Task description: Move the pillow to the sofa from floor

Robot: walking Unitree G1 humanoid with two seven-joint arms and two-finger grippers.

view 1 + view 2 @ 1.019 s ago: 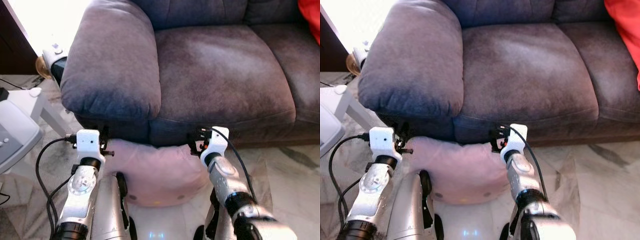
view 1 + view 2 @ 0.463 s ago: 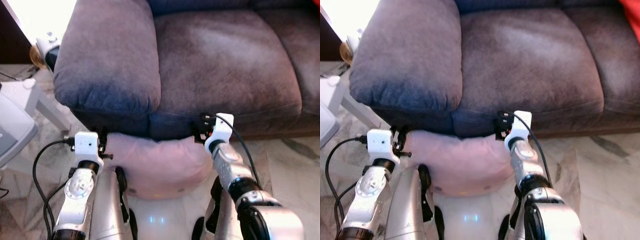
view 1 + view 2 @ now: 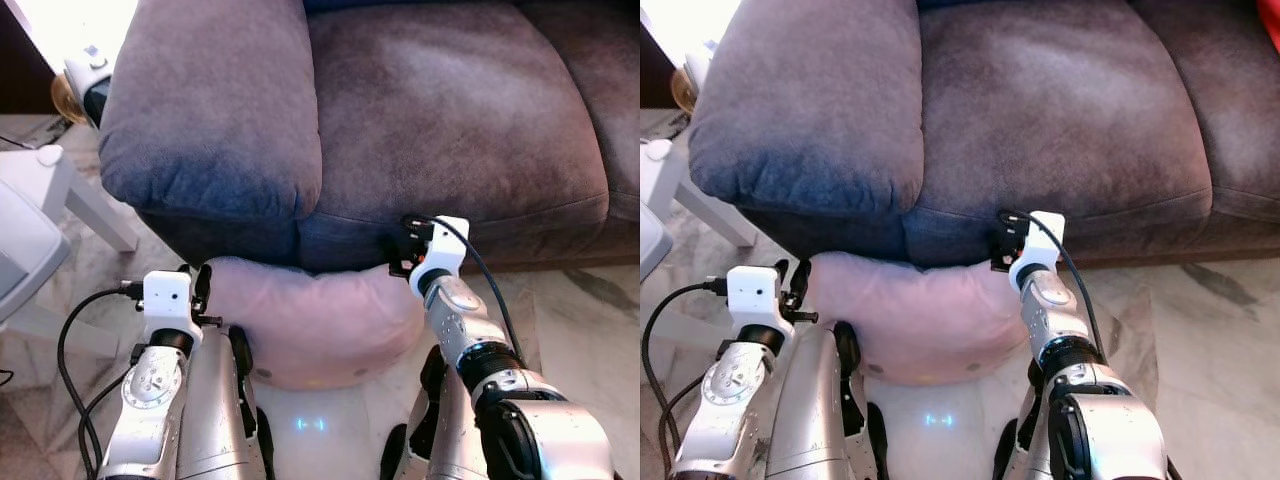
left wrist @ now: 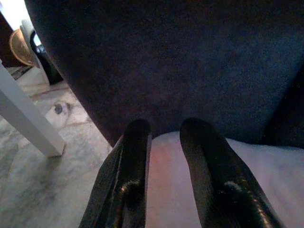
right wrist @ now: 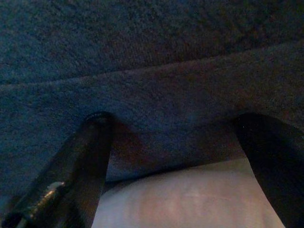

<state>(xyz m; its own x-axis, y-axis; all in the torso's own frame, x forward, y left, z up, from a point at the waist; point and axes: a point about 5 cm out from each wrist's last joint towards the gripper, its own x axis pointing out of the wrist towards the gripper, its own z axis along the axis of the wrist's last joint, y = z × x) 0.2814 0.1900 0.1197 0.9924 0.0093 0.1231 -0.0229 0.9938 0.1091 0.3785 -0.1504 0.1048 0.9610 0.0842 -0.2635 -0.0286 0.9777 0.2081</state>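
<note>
Two hands are placed at the ends of the pink pillow [image 3: 315, 320], which lies on the marble floor [image 3: 575, 330] pressed against the front of the sofa [image 3: 450, 120], just under the seam where the armrest [image 3: 215, 110] meets the seat cushion. The left hand [image 4: 164, 137] is seen in its wrist view with its fingers [image 4: 135, 161] a little apart, laid over the pillow's end, with pink fabric showing between them; whether any fabric is pinched cannot be told. The right hand [image 5: 178, 142] is spread wide, its fingers straddling the other end of the pillow with the sofa front right ahead.

By this showing, little of the task is judged done: the pillow is bracketed but not lifted, and the grasp, the lift above the seat edge and the release on the cushion all remain.

The pillow is a plump, soft, rounded form of smooth pale-pink cloth, dented where it is squeezed against the sofa. The sofa is covered in a dark grey-blue suede-like pile with bulging cushions. The floor is glossy veined stone, and a white surface [image 3: 25, 235] stands on the robot's left.
</note>
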